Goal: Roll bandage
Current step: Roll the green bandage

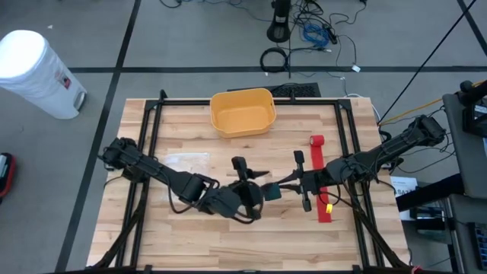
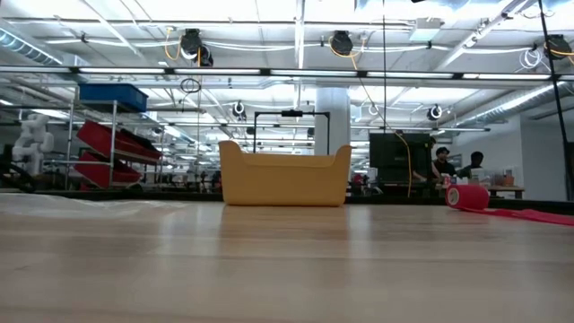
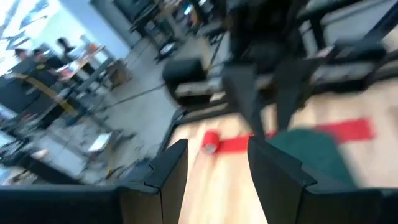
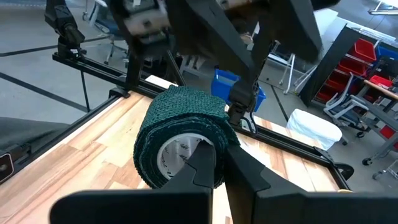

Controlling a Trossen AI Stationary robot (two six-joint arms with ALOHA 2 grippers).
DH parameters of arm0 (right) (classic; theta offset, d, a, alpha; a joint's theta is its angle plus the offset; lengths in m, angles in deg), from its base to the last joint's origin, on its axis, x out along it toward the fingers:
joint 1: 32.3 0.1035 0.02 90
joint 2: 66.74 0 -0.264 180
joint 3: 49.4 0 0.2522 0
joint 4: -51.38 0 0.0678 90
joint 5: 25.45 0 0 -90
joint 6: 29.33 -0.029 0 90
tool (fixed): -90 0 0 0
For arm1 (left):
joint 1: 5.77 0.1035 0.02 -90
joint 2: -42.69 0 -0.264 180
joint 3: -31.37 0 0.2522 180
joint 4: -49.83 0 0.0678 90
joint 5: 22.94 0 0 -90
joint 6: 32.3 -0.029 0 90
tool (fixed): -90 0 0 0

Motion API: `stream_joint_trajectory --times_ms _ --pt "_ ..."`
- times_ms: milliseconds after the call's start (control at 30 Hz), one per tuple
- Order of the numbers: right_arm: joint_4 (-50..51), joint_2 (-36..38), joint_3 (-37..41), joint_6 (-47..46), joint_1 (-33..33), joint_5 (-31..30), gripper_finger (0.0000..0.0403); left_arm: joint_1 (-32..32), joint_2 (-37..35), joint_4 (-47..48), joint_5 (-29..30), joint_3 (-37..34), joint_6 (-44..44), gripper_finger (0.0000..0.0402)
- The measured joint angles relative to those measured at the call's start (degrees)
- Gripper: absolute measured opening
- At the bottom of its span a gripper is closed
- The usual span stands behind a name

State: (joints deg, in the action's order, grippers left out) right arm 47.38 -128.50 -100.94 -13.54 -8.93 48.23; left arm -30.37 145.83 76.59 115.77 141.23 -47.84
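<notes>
A dark green bandage roll (image 4: 183,127) with a white core hangs above the table's middle (image 1: 272,192), and my right gripper (image 4: 219,163) is shut on it. My left gripper (image 3: 217,168) faces it from the table's left (image 1: 260,196). It is open, with only table showing between its fingers, and the green roll (image 3: 311,155) is beside one of them. Whether it touches the roll I cannot tell. A red bandage strip (image 1: 323,186) lies flat on the table's right side, its rolled end (image 1: 316,141) toward the far edge. My right gripper holds the green roll at the end that faces it, by the wrap beside the white core (image 4: 186,163). The fingers come in about level from the table's right. They hide the exact spot of contact. The roll is lifted clear of the table, its axis along the fingers.
A yellow basket (image 1: 242,112) stands at the far middle of the table. Black frame rails (image 1: 152,152) run along the table's left and right sides and its far edge. Bare wood lies near the front edge (image 1: 228,243). People sit far off in the room behind.
</notes>
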Motion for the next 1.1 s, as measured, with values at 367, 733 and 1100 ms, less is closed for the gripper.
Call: stream_joint_trajectory --times_ms 367,733,1100 --pt "0.02 0.00 0.00 -0.02 0.00 -0.04 0.0011 1.26 1.11 -0.01 -8.29 0.04 3.06 0.0173" --pt "0.56 -0.02 0.07 0.00 -0.10 -0.84 0.0011 3.83 1.20 3.54 -6.91 0.09 3.21 0.0173" --pt "0.22 0.02 0.04 0.09 0.00 0.13 0.0011 2.58 0.39 0.71 -7.02 1.84 2.70 0.0173"
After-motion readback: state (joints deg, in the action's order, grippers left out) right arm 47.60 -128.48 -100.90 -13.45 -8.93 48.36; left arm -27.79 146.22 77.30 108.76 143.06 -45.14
